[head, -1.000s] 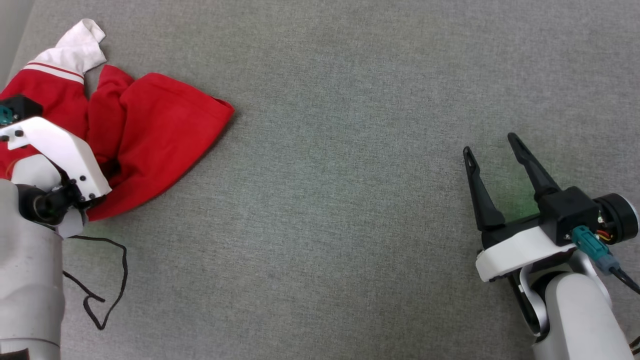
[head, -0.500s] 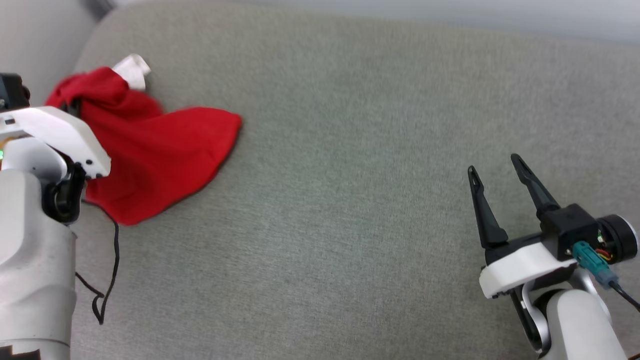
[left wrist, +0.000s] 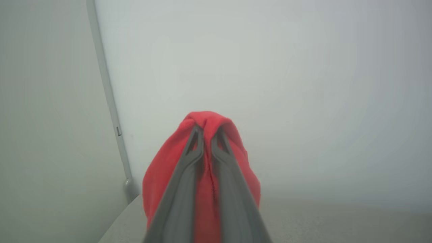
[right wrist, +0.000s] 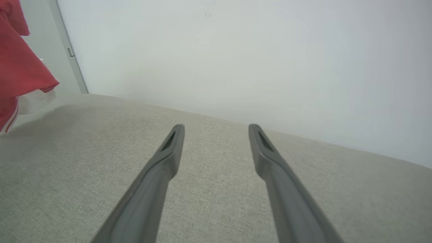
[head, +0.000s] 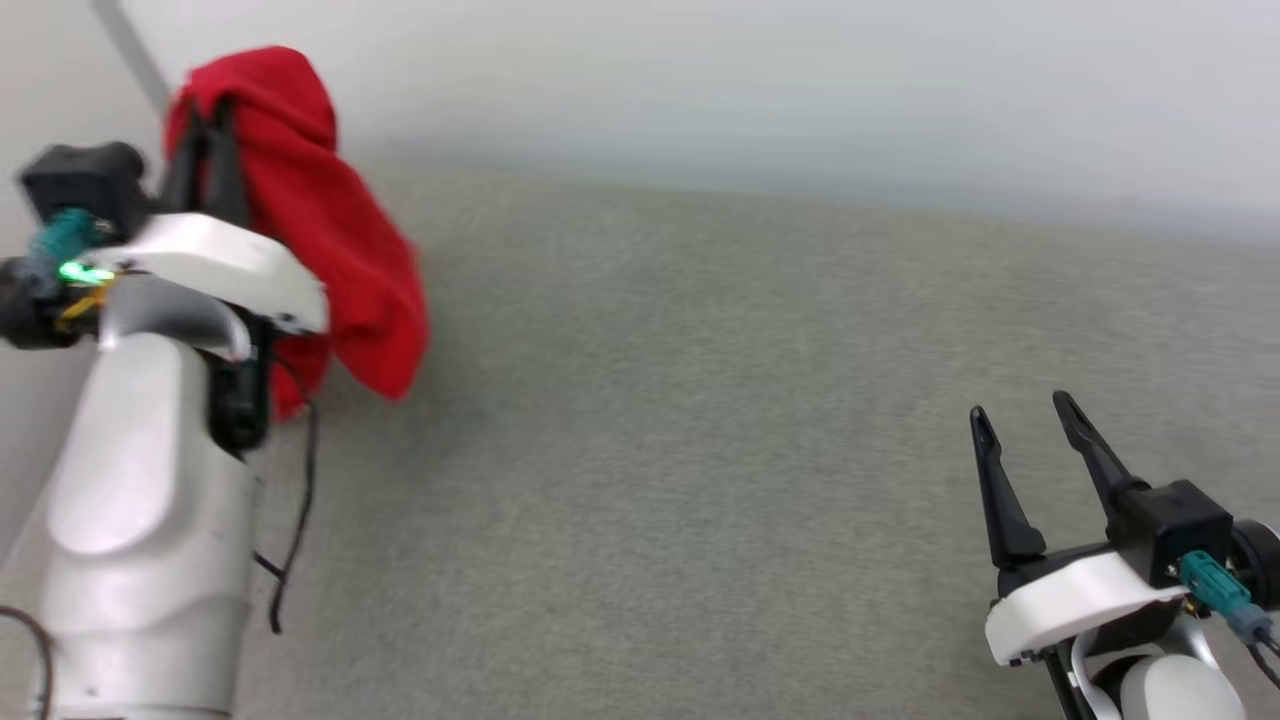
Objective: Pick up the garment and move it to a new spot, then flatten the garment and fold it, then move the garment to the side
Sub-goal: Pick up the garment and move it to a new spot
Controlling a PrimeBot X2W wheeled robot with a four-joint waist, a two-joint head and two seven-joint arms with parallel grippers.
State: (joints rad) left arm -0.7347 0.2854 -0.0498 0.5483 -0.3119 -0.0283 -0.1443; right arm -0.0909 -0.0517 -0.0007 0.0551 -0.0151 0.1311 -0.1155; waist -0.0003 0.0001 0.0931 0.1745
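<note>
The red garment (head: 330, 240) hangs in a bunch from my left gripper (head: 212, 110) at the upper left of the head view, lifted off the grey fabric surface (head: 700, 450). In the left wrist view the gripper (left wrist: 207, 130) is shut, with red cloth (left wrist: 162, 175) pinched between the fingers and draped around them. Seen from the right wrist, the garment (right wrist: 20, 67) hangs at the far left, with striped trim at its lower edge. My right gripper (head: 1020, 410) stands open above the surface at the lower right, nothing between its fingers (right wrist: 172, 148).
A pale wall (head: 750, 90) rises behind the grey surface, with a thin vertical strip (right wrist: 69, 50) near its left end. A black cable (head: 295, 500) hangs beside my left forearm.
The left gripper has closed on the garment and lifted it off the surface. The head camera has tilted up, bringing the wall into view. The right gripper stays open.
</note>
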